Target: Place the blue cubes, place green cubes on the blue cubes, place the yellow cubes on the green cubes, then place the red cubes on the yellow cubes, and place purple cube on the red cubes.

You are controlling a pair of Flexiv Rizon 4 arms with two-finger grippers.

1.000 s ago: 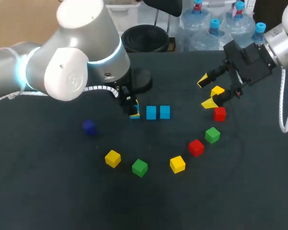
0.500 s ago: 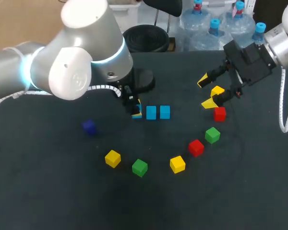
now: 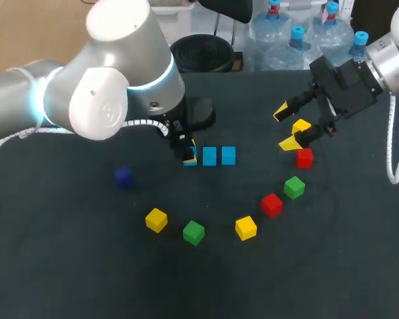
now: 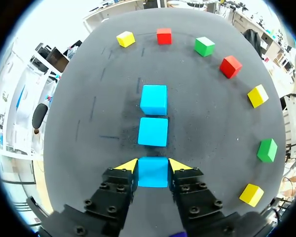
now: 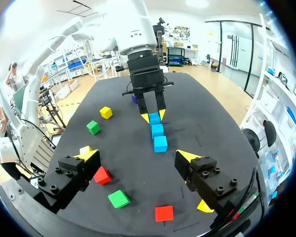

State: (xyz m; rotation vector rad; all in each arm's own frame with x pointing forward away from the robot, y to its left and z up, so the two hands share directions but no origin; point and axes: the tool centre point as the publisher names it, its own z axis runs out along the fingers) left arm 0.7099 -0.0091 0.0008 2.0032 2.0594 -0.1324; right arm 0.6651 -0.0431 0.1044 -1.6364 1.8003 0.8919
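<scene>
Left gripper (image 4: 153, 165) is down at the table's middle, yellow tips pinching a blue cube (image 4: 153, 172) flat-on across two opposite side faces. Cannot tell whether the cube is seated on the table (image 3: 66, 266) or just off it.

It forms the left end of a left-to-right row. The middle blue cube (image 4: 153, 132) is just beside it, and the right-end blue cube (image 4: 153, 99) sits a small gap further on.

Right gripper (image 3: 286, 127) hangs over the far right, fingers spread wide, holding nothing. A far yellow cube (image 3: 300, 125) lies just beside it, with a red cube (image 3: 304, 158) a little nearer.

Loose stock lies in an arc on the near side:
- purple cube (image 3: 124, 176), alone at the left
- left yellow cube (image 3: 156, 219)
- near green cube (image 3: 193, 232)
- near yellow cube (image 3: 246, 227)
- second red cube (image 3: 272, 204)
- right green cube (image 3: 294, 187)

All are apart from each other.

Handling, my judgement:
- The cubes look like small, hard, square-edged blocks: light, stiff, nothing to crush.
- The faces look smooth, so a grip across a corner would likely twist or slip.
- Best hold is squarely on two parallel sides, towards the upper half, leaving the bottom free to seat flat.
- In the row, the sides facing neighbours are too crowded for a finger; the near and far faces are the ones to take, as the left gripper does.
- Being so light, a stacked cube would shift at any nudge, so the fingers should open evenly.
</scene>
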